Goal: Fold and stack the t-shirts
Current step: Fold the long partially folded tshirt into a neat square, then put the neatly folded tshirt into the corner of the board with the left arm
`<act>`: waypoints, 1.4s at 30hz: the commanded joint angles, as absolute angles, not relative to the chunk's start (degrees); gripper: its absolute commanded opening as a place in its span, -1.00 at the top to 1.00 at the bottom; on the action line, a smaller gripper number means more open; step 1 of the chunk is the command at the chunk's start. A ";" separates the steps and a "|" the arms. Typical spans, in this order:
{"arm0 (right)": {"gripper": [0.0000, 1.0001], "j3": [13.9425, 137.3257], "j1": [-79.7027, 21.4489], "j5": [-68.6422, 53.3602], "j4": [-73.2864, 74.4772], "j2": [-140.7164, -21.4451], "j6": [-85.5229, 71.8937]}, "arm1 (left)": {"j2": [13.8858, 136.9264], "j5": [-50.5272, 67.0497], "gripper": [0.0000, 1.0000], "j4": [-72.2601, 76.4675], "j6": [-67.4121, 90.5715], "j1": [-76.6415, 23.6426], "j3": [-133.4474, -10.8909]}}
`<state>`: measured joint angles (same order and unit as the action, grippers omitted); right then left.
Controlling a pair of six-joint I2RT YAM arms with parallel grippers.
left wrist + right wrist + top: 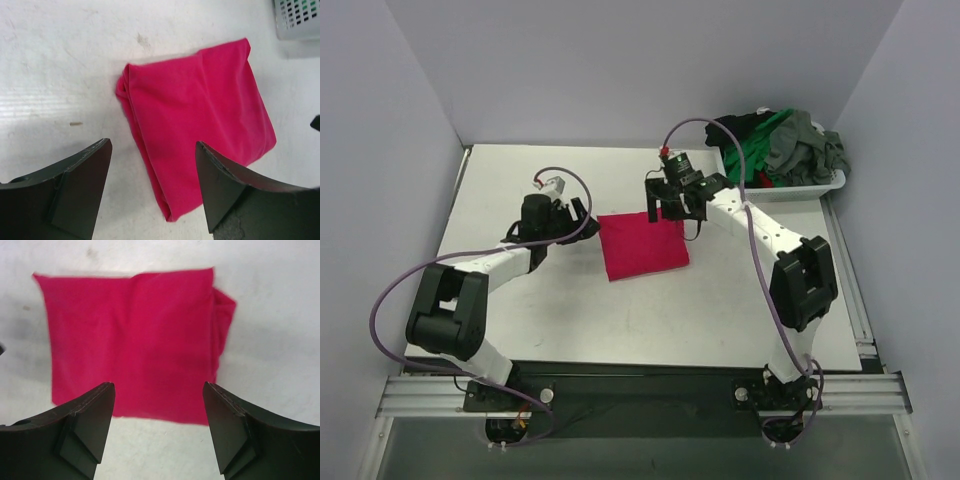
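Observation:
A crimson-red t-shirt (642, 246) lies folded into a small square in the middle of the table; it fills the left wrist view (200, 125) and the right wrist view (132, 340). My left gripper (582, 215) hovers just off its left edge, open and holding nothing (154, 150). At the shirt's far right corner my right gripper (665, 203) also stands open and empty (159, 390). More t-shirts, green (760, 150), grey (805, 148) and black (735, 128), are heaped in the basket.
The white plastic basket (810, 186) stands at the back right corner of the table, and its mesh wall (297, 20) shows in the left wrist view. Pale walls close in the table at the left, back and right.

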<state>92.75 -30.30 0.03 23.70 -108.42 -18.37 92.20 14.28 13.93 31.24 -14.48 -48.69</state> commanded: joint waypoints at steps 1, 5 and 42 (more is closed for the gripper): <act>-0.43 86.67 -34.80 1.93 20.93 -102.57 -19.85 | 89.04 16.61 -0.57 16.00 30.50 -15.03 -45.10; -0.36 79.38 -37.00 -3.59 15.39 -101.07 -22.75 | 88.24 19.42 -0.57 17.22 31.02 -15.20 -42.28; -0.17 70.49 -33.66 -4.13 10.55 -108.55 -24.96 | 105.91 14.78 -0.23 21.01 37.97 -21.53 -45.53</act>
